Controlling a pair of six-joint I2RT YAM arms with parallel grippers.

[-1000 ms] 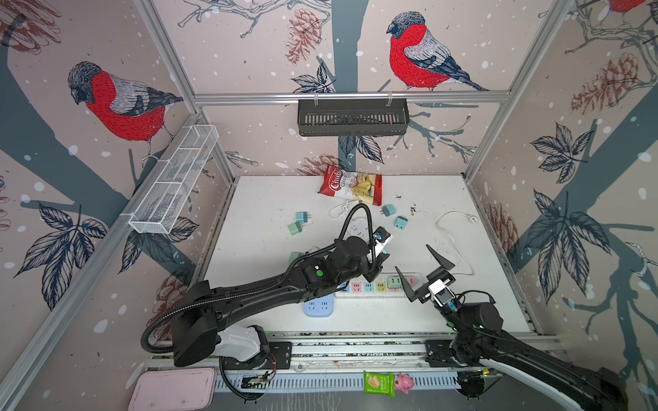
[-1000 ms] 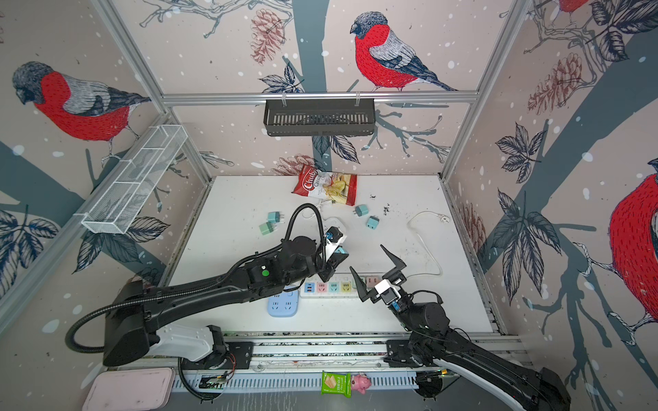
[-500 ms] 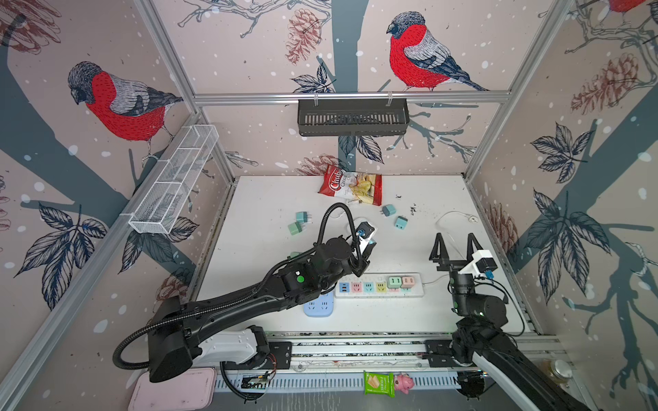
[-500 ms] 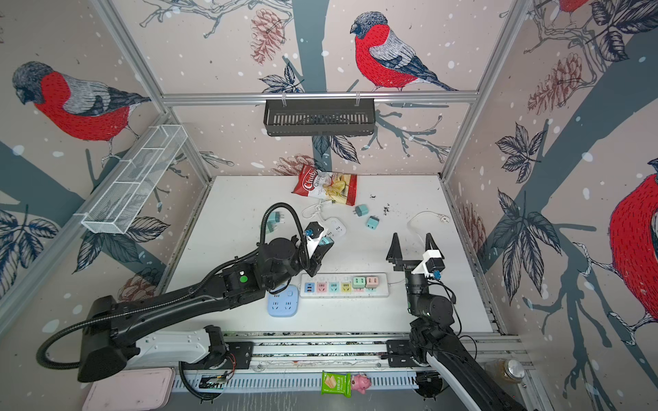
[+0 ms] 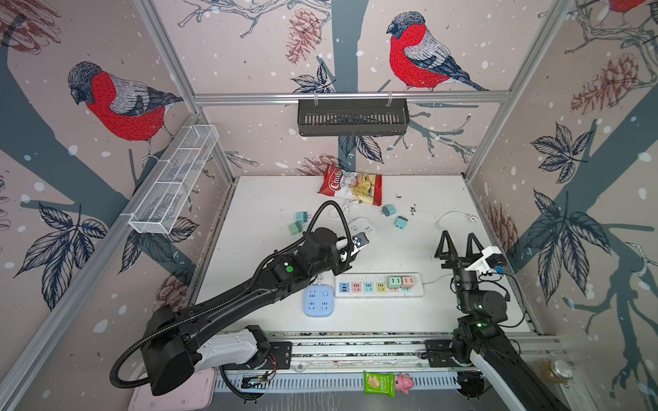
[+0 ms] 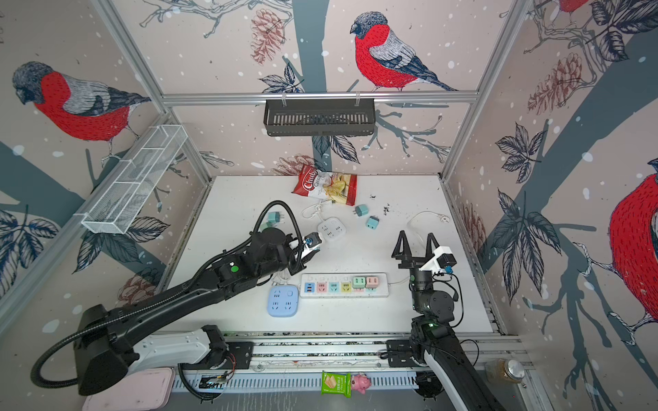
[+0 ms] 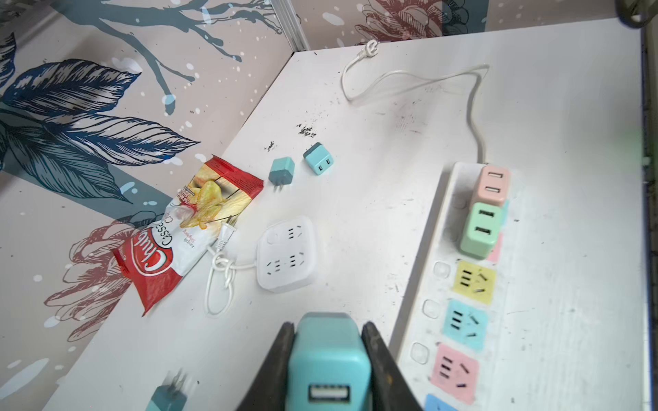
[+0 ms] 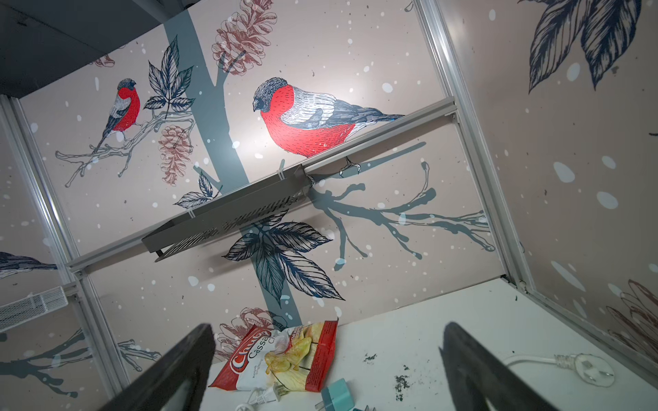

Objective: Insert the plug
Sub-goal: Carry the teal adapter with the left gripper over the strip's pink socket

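White counter [image 5: 270, 199] inside a bird-papered enclosure [image 5: 249, 53]: the power strip [image 5: 416, 289] lies along its front edge, green adapter [image 5: 394, 282] and pink adapter [image 5: 407, 282] already seated toward its right end. The left claw [image 7: 328, 324] is clamped on a teal plug [image 7: 329, 356], held just beside the strip's vacant sockets [image 7: 473, 283], not yet inserted. The right claw [image 5: 458, 235] stands spread and empty near the right edge; remaining, in my judgement: alignment over a socket and pressing home.

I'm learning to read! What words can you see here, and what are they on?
"Chuby": red chip bag.
"Cassa", rest hidden: same bag.
Bag's small print: too blurred to read.
Green snack packet: print too small to read.
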